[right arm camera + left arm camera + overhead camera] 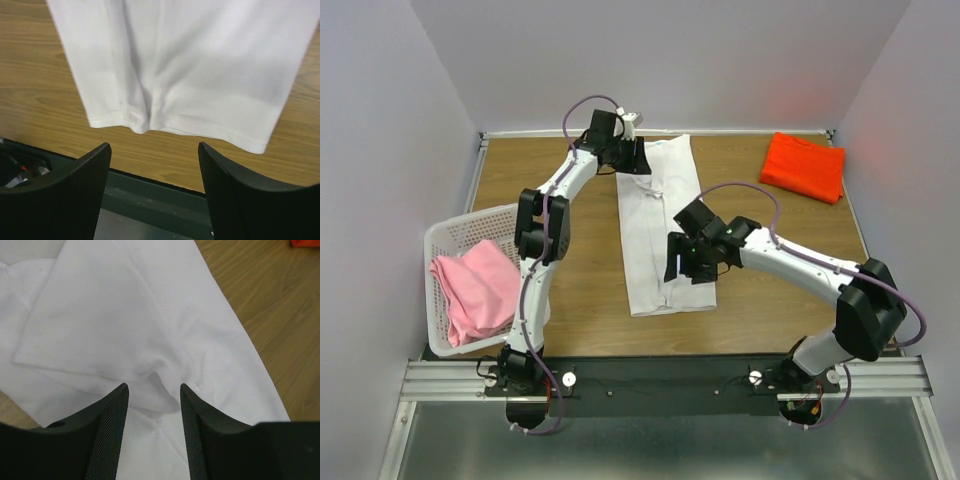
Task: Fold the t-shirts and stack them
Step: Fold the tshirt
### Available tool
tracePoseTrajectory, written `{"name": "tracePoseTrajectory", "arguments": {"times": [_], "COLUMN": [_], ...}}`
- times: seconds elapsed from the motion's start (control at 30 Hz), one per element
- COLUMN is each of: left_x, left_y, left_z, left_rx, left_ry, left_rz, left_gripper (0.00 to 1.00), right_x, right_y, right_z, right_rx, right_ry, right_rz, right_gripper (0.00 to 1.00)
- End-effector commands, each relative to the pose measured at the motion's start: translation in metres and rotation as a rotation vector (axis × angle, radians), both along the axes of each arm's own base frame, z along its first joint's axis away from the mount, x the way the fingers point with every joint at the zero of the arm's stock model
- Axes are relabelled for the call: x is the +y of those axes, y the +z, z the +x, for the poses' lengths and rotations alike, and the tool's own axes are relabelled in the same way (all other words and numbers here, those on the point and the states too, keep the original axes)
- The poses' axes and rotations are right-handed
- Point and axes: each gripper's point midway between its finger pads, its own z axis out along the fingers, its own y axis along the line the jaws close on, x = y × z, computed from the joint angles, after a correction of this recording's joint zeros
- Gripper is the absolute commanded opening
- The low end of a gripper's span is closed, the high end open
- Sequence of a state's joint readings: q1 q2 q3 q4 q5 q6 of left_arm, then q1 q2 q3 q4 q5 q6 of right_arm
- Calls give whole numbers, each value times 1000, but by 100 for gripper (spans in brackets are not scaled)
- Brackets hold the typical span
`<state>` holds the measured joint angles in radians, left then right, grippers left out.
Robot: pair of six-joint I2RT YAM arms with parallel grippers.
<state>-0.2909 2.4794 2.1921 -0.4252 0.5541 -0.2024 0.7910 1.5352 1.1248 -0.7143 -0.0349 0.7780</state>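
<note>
Left claw (152,387): jaws partly apart above far end of white t-shirt (655,230); small pucker of cloth at tips, nothing clamped that I can see. Right claw (154,146): jaws wide, empty, hanging by shirt's near hem. White shirt lies as long folded strip mid-worktop (770,260). Orange-red t-shirt (804,166) sits folded at far right corner. Pink t-shirt (475,290) heaped in white basket (448,236) at left edge.
</note>
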Motion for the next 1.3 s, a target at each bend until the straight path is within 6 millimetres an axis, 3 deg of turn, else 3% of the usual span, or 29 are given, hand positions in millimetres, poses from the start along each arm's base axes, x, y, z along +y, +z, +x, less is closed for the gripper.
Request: {"name": "tracePoseTrajectory", "arguments": {"times": [0.0,0.1,0.13,0.27,0.4,0.43,0.53,0.8,1.0,1.27], "left_x": [-8,0,6,32,47,53,63,70,56,55], "left_y": [75,63,52,25,13,-1,1,-6,-17,-25], "left_z": [-25,-59,-80,-145,-187,-206,-238,-286,-323,-344], "left_rx": [-116,-86,-49,25,75,119,130,204,264,339], "left_ry": [-66,-87,-93,-97,-98,-96,-86,-21,-28,25], "left_rz": [-46,13,32,99,119,133,136,113,104,87], "left_gripper": [54,54,54,54,54,54,54,54,54,54], "right_x": [-41,-54,-58,-80,-94,-97,-103,-109,-105,-107], "right_y": [-29,-39,-41,-45,-46,-47,-54,-66,-74,-81], "right_z": [-15,-18,-18,-8,4,5,3,-19,-21,-28], "right_rx": [67,89,92,94,97,100,123,170,181,206], "right_ry": [-91,-97,-101,-126,-158,-158,-145,-104,-75,-32], "right_rz": [-166,-220,-235,-280,-290,-293,-315,-308,-287,-292], "right_gripper": [77,76,75,72,68,67,64,55,49,42]}}
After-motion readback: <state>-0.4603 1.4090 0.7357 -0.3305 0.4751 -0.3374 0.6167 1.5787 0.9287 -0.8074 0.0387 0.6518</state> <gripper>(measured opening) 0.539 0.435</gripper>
